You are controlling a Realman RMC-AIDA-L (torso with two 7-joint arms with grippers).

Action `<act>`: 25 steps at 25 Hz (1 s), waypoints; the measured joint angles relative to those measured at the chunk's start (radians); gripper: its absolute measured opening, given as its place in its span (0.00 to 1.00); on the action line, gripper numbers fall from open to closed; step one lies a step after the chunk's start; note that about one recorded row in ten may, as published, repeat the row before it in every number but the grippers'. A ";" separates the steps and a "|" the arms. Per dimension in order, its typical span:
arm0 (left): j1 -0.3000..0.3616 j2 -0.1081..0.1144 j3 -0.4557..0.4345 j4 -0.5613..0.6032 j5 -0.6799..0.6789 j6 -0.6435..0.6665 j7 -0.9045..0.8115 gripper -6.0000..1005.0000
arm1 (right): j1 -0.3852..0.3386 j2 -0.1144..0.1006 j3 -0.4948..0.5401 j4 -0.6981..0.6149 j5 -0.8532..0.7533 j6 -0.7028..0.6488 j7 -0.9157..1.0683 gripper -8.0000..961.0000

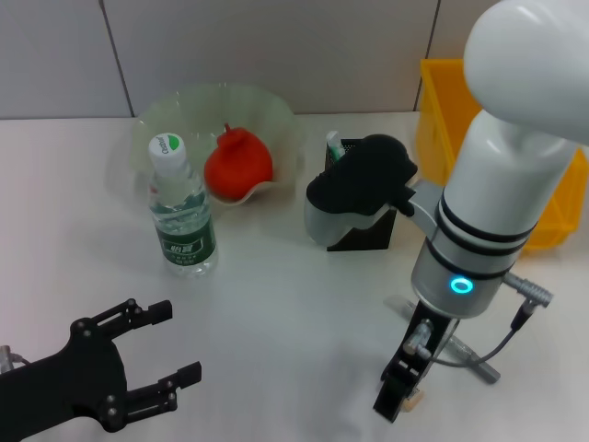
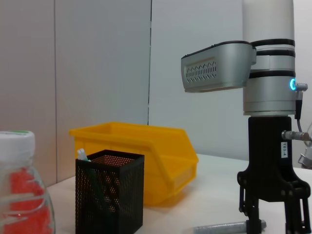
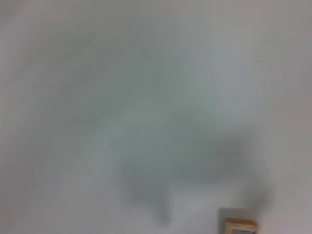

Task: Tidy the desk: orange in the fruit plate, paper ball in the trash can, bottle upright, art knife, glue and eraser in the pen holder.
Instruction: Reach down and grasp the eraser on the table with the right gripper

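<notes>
The orange [image 1: 237, 164] lies in the pale green fruit plate [image 1: 276, 110]. In front of the plate the bottle [image 1: 181, 207] stands upright. The black mesh pen holder [image 1: 368, 235] holds the glue [image 1: 334, 145]. My right gripper [image 1: 398, 405] reaches down to the table, its fingers apart in the left wrist view [image 2: 273, 224]. A small tan eraser [image 1: 417, 399] lies at its fingertips; I cannot tell if they touch it. The grey art knife [image 1: 471, 361] lies just behind. My left gripper [image 1: 179, 343] hovers open at the near left. The paper ball is out of view.
The yellow trash can [image 1: 440, 120] stands at the back right, behind the pen holder. My right forearm hangs to the right of the pen holder, and the housing on its side hides part of it. Bare white table [image 1: 294, 313] lies between the two grippers.
</notes>
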 joint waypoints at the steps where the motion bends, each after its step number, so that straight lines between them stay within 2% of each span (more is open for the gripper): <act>1: -0.001 0.000 -0.001 0.000 0.004 0.000 0.000 0.80 | 0.000 0.000 -0.002 0.007 0.015 0.004 0.001 0.75; 9: -0.003 0.002 -0.003 0.000 0.008 0.000 0.011 0.80 | 0.001 0.000 -0.002 0.082 0.036 0.050 0.002 0.75; 25: 0.004 -0.003 -0.004 0.000 0.008 -0.005 0.013 0.80 | 0.004 0.000 -0.005 0.081 0.004 0.055 0.002 0.74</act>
